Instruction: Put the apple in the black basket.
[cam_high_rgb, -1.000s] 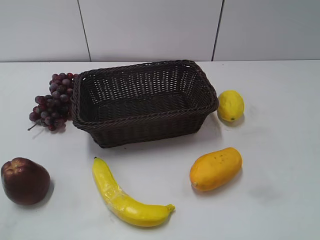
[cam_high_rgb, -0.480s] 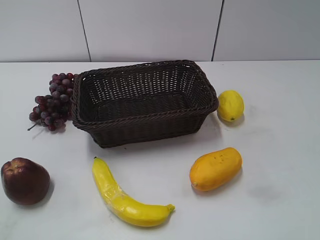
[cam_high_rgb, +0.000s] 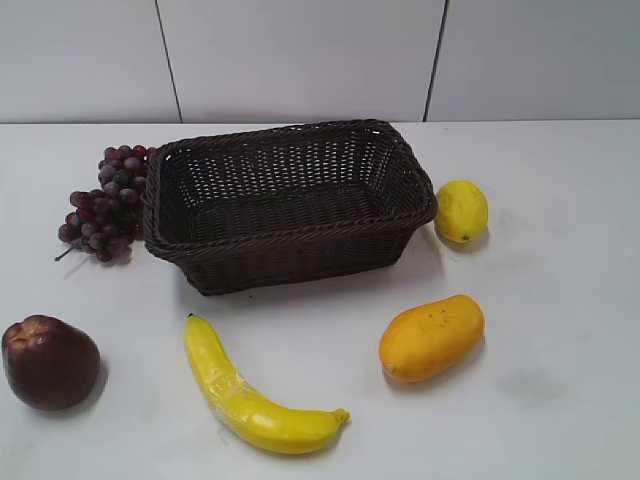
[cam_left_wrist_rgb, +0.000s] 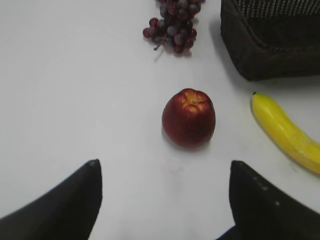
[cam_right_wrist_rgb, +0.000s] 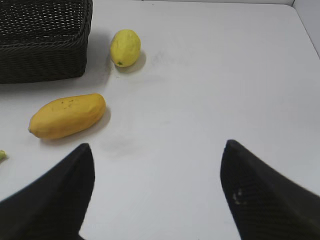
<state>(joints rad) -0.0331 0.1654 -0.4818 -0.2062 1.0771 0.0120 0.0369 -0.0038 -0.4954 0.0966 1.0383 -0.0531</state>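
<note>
The dark maroon apple (cam_high_rgb: 50, 362) sits on the white table at the front left, apart from the black woven basket (cam_high_rgb: 290, 255), which stands at the middle back and is empty. In the left wrist view the apple (cam_left_wrist_rgb: 189, 118) lies ahead of my open, empty left gripper (cam_left_wrist_rgb: 164, 167), and a corner of the basket (cam_left_wrist_rgb: 270, 55) shows at top right. My right gripper (cam_right_wrist_rgb: 157, 150) is open and empty over bare table; the basket (cam_right_wrist_rgb: 42, 60) is at its top left. Neither gripper shows in the exterior view.
A bunch of purple-red grapes (cam_high_rgb: 105, 205) lies against the basket's left end. A banana (cam_high_rgb: 250, 395) lies in front of the basket, a yellow-orange mango (cam_high_rgb: 432, 336) to its right, and a lemon (cam_high_rgb: 461, 211) beside the basket's right end.
</note>
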